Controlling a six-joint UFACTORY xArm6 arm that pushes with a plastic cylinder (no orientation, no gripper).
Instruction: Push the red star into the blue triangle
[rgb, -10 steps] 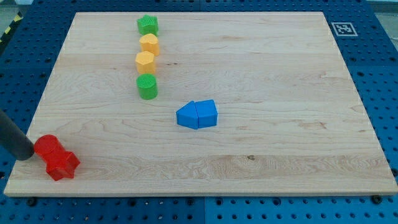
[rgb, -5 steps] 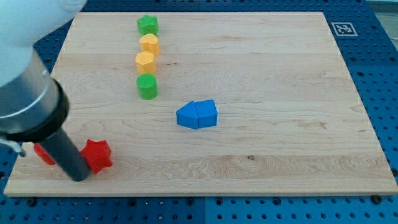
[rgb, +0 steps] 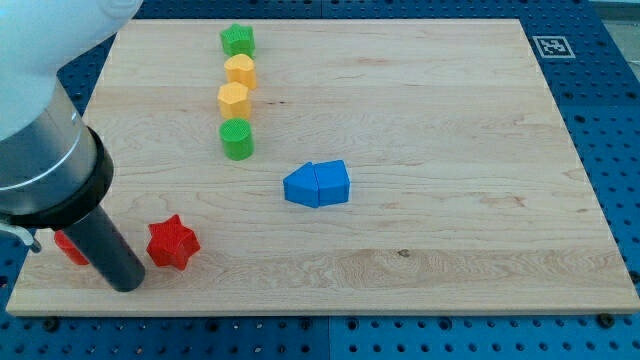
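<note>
The red star (rgb: 172, 243) lies near the board's lower left. My tip (rgb: 128, 283) rests on the board just left of and below the star, close to it; I cannot tell if they touch. The blue triangle (rgb: 300, 186) lies near the board's middle, touching a second blue block (rgb: 333, 182) on its right. The star is well to the left of and below the triangle.
Another red block (rgb: 70, 247) is mostly hidden behind my rod at the lower left. A column of blocks stands at the upper left: green (rgb: 238, 41), yellow (rgb: 240, 71), yellow (rgb: 233, 99), green (rgb: 237, 139). The board's bottom edge (rgb: 320, 315) is close to my tip.
My rod swung in from the left edge and split the red pair. The red star slid right; the other red block stayed at the left behind the rod.
</note>
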